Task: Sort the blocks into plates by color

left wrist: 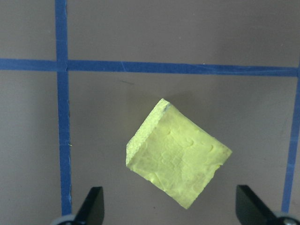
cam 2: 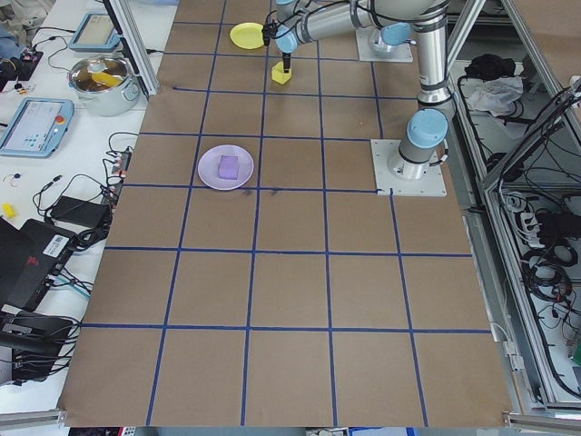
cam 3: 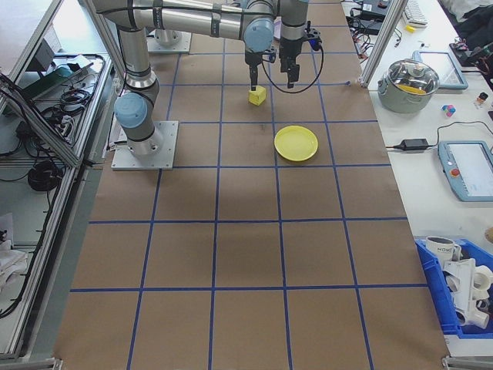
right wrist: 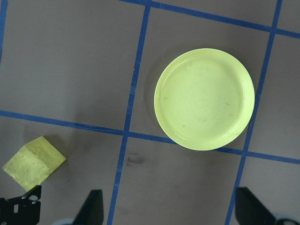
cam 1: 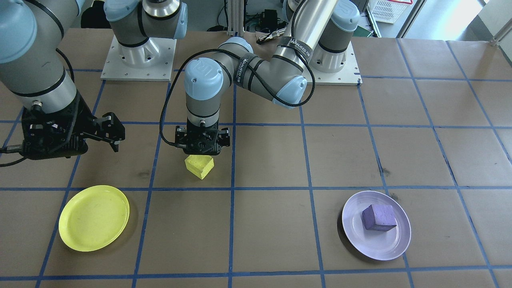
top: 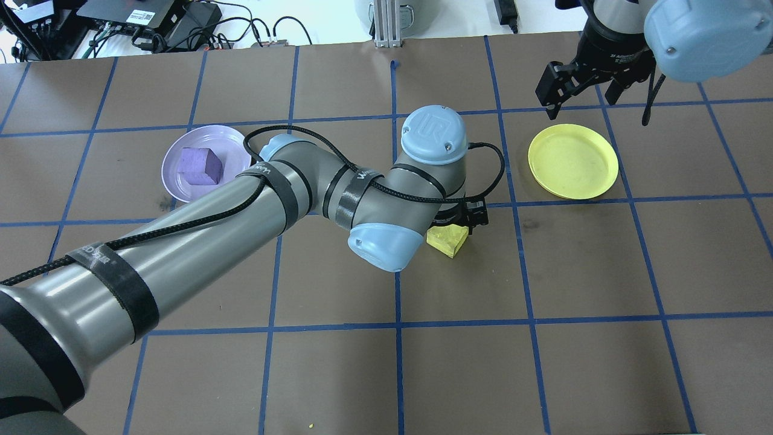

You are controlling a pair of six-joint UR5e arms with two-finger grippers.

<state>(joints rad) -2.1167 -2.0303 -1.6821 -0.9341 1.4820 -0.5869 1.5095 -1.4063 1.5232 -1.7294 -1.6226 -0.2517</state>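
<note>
The yellow block (cam 1: 199, 166) lies on the brown table, turned diagonally to the tape grid. My left gripper (cam 1: 202, 149) hangs right over it, open. In the left wrist view one finger (left wrist: 93, 204) stands on each side of the block (left wrist: 178, 161) without touching it. The purple block (cam 1: 379, 217) rests in the lavender plate (cam 1: 352, 236). The yellow plate (cam 1: 94, 218) holds nothing. My right gripper (cam 1: 112, 134) hovers open above the table behind the yellow plate (top: 572, 161), nothing between its fingers.
Blue tape lines divide the brown paper table into squares. Both arm bases (cam 1: 138, 60) stand at the robot's side of the table. A pot, tablets and cables (cam 2: 100, 77) lie off the table's far edge.
</note>
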